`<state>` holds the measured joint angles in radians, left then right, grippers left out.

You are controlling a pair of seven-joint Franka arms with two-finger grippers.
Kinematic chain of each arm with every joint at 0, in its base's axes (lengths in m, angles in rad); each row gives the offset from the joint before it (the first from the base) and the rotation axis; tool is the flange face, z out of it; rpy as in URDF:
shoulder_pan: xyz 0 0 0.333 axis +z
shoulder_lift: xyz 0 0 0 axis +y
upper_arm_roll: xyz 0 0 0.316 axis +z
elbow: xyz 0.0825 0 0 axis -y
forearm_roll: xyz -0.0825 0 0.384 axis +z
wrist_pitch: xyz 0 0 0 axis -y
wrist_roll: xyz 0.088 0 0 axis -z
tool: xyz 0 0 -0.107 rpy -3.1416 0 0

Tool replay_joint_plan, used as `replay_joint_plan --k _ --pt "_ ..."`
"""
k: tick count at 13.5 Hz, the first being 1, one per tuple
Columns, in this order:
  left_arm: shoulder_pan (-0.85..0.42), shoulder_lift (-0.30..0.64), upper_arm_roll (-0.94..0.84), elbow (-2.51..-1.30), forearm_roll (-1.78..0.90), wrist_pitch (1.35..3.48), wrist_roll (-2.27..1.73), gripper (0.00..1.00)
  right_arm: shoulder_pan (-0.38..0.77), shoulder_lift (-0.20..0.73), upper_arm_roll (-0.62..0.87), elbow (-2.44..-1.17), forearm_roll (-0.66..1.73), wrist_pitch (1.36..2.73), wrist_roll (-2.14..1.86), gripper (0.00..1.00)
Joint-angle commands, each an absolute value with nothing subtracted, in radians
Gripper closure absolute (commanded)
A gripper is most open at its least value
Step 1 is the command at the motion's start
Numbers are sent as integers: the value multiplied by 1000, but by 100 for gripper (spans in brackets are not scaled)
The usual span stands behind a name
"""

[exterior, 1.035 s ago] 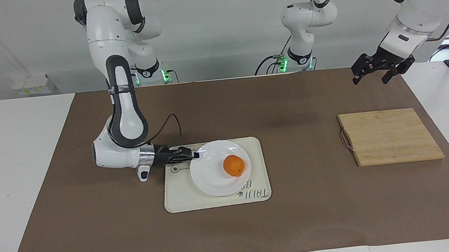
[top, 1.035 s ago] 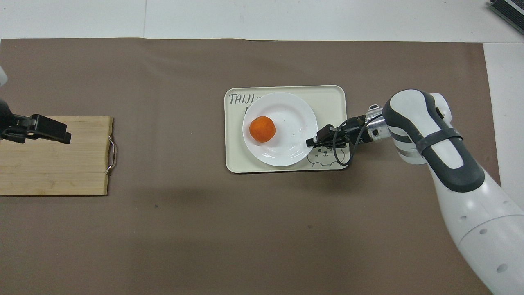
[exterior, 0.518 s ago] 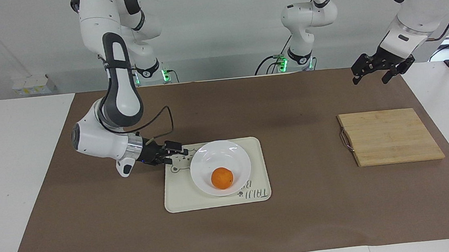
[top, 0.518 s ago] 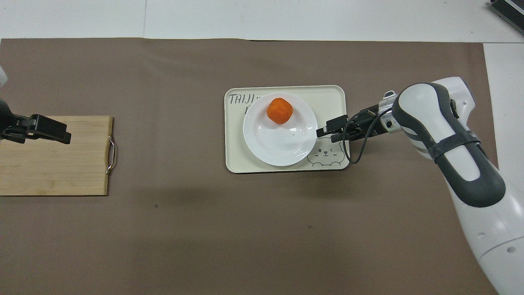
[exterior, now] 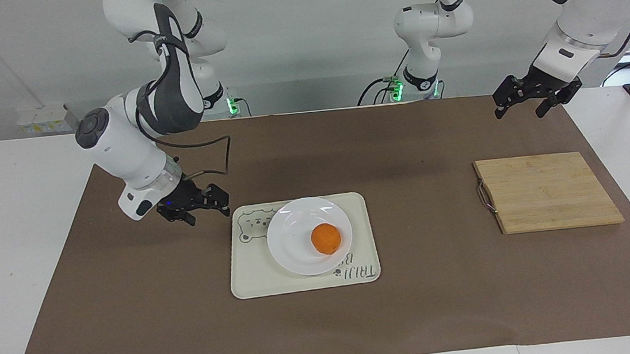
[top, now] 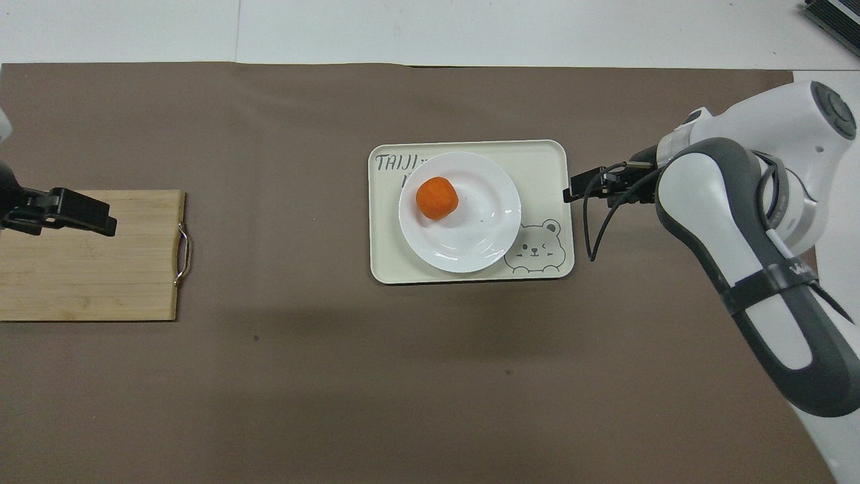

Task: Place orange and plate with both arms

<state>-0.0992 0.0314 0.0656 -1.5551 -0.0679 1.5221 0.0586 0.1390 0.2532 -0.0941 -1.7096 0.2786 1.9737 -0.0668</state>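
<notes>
The white plate lies flat on the cream bear tray in the middle of the table. The orange rests on the plate, off its centre. My right gripper is open and empty. It hangs well above the mat beside the tray's edge toward the right arm's end, apart from the plate. My left gripper is open and empty, raised by the wooden cutting board, and waits.
A wooden cutting board with a metal handle lies toward the left arm's end of the table. A brown mat covers the table.
My right gripper let go of the plate's rim, then drew back and up off the tray. The plate settled flat and the orange rolled about on it. The left arm has not moved.
</notes>
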Motion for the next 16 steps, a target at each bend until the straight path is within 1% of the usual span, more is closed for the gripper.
replay_joint_plan --k 1,4,7,8,9,11,14,16 --pt "-94 37 61 -1542 -52 1505 58 0 129 184 -94 -1723 143 1950 -38 0" --pt "-94 37 61 -1542 -52 1505 58 0 91 114 -97 -1721 120 1902 -28 0" --pt "-94 37 61 -1542 -52 1505 58 0 69 29 -101 -1714 112 1809 -5 0" --pt "-94 37 61 -1542 -52 1505 57 0 69 6 -104 -1698 74 1772 17 0" --pt "-94 37 61 -1542 -52 1505 58 0 69 -4 -104 -1663 36 1725 29 0" --pt "-94 37 61 -1542 -52 1505 58 0 55 -6 -113 -1587 35 1605 34 0" --pt "-94 37 61 -1542 -52 1505 58 0 55 -20 -115 -1499 5 1468 57 0" --pt "-94 37 61 -1542 -52 1505 58 0 60 -61 -98 -1529 -27 1471 98 0"
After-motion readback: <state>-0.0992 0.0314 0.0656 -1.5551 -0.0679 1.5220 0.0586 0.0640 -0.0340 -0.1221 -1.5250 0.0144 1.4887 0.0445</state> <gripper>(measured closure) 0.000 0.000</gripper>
